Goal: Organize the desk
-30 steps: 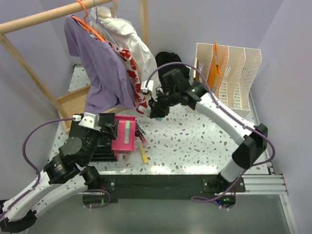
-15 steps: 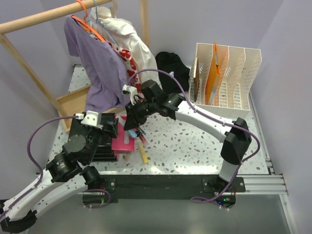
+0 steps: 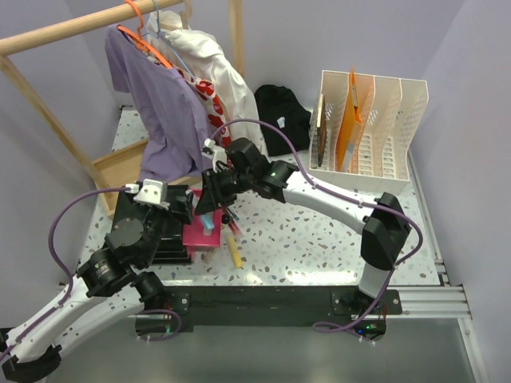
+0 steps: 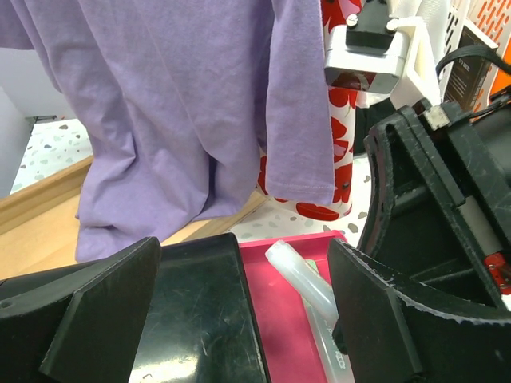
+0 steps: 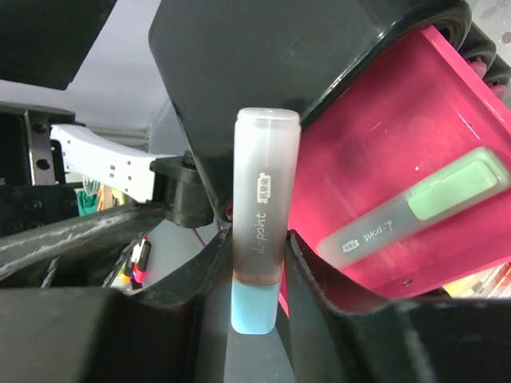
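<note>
On the speckled white desk (image 3: 319, 231), a pink tray (image 3: 200, 234) stands beside a black tray (image 3: 164, 247). My right gripper (image 3: 210, 209) is shut on a blue highlighter (image 5: 263, 215) with a frosted cap, holding it just over the pink tray (image 5: 383, 159). The blue end (image 4: 299, 279) points down toward the tray. A green highlighter (image 5: 423, 203) lies inside it. My left gripper (image 4: 243, 271) stands open with nothing between its fingers, straddling the black tray (image 4: 192, 311) and the pink tray's edge (image 4: 275, 319).
A yellow marker (image 3: 234, 252) and loose pens lie right of the pink tray. Purple and white shirts (image 3: 172, 104) hang on a wooden rail over a wooden tray (image 3: 120, 169). A black cloth (image 3: 279, 112) and a white file rack (image 3: 371, 128) stand at the back.
My right arm has swung left from the back middle of the desk to the pink tray, carrying the highlighter. The left arm has hardly moved.
</note>
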Robot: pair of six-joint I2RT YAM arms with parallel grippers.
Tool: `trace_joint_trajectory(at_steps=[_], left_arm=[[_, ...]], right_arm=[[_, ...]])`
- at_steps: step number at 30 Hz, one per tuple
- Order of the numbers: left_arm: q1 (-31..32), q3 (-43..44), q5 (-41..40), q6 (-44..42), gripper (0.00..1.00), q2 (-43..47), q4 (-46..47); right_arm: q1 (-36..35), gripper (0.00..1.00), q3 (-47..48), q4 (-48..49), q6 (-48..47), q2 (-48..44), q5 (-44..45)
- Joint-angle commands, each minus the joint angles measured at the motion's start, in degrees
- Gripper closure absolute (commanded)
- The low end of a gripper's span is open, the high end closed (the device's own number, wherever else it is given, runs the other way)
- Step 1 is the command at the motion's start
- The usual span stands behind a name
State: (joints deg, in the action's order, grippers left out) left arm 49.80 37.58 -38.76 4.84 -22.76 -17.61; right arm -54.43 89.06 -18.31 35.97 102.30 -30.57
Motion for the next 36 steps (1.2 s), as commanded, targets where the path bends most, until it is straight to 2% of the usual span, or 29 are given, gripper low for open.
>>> trace_joint_trajectory(at_steps=[1,2,7,14,17,18,20,21,22,24,30,36], left_arm=[[-0.7,-0.5,0.0,-1.1,0.09,0.1,2.7],[-0.7,-0.5,0.0,-1.1,0.09,0.3,2.6],[-0.8,-0.6,0.4,-1.0,0.09,0.8,2.6],[-0.8,-0.5,1.6,-1.2,0.09,0.3,2.6],[-0.8,-0.6,3.7,-1.6,0.05,-0.5,2.8],[-0.8,-0.7,4.3,-1.8,0.02,-0.7,3.2],[-0.9,-0.9,6.2,-1.9,0.00,-1.5,3.3],[-0.8,-0.8,6.9,-1.9,0.00,-1.8,3.5],[-1.0,-1.1,8.0,-1.9,0.00,-2.3,3.5],[-1.0,-1.5,9.0,-1.7,0.00,-2.8,4.1],[-1.5,-1.5,12.2,-0.4,0.00,-4.9,4.4],[-1.4,-1.1,19.3,5.4,0.00,-6.7,6.8]], right_arm=[[-1.1,0.61,2.5,2.7,1.4,2.0,0.9],[-1.2,0.54,2.7,2.7,1.3,2.4,0.8],[-1.5,0.43,4.8,1.6,-0.6,3.5,0.8],[-1.6,0.43,7.1,-1.7,-9.8,1.1,1.7],[-1.7,0.43,9.5,-6.0,-20.2,-0.8,-0.2],[-1.7,0.42,10.9,-7.7,-29.0,-1.1,-1.7],[-1.7,0.42,12.4,-15.3,-39.1,-2.2,-6.7],[-1.6,0.42,13.4,-18.2,-47.5,-2.6,-7.7],[-1.7,0.41,13.6,-23.0,-51.1,-3.6,-8.5],[-1.6,0.41,12.6,-26.4,-58.4,-5.0,-7.5],[1.5,0.37,4.5,-27.9,-63.6,-13.1,-5.2],[15.5,0.33,-8.1,-21.3,-60.0,-23.5,-10.6]])
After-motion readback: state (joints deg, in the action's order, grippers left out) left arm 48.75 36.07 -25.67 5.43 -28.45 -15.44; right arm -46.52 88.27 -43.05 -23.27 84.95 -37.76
